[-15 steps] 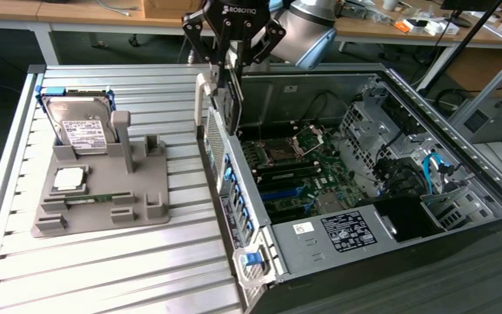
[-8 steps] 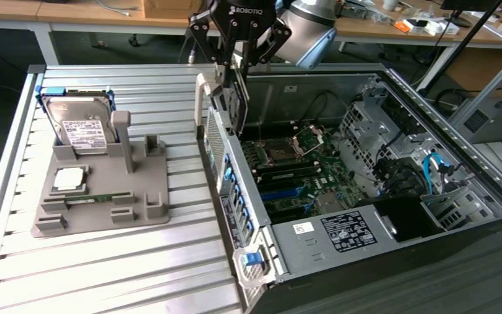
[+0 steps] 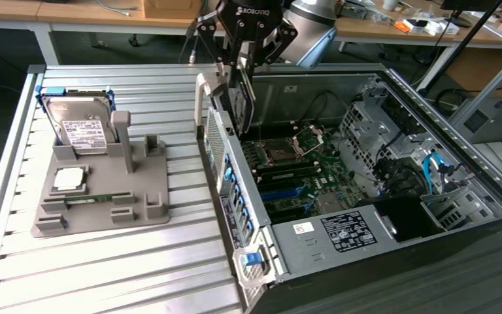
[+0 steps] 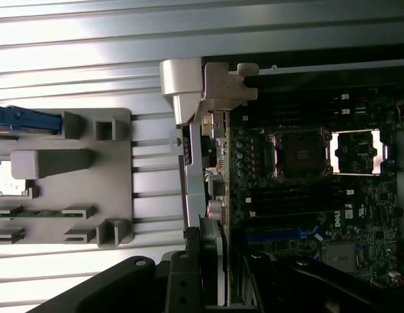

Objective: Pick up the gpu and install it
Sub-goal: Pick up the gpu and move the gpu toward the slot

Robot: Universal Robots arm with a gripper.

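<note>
The gripper (image 3: 246,62) is clamped on the gpu (image 3: 241,104), which hangs at its 6 o'clock. In the exterior view the card's long axis runs roughly 12-to-6, its lower end pointing into the open computer case (image 3: 222,154).

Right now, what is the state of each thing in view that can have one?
Thin dark gpu card: gripped, hanging on edge, not seated.
Black robot gripper: shut on the gpu card.
Black metal computer case: side open.
Silvery processor socket: cover plate open.
Boxy silver hard drive: standing in the grey plastic holder.
Narrow green memory stick: standing on its long edge in the holder.
</note>
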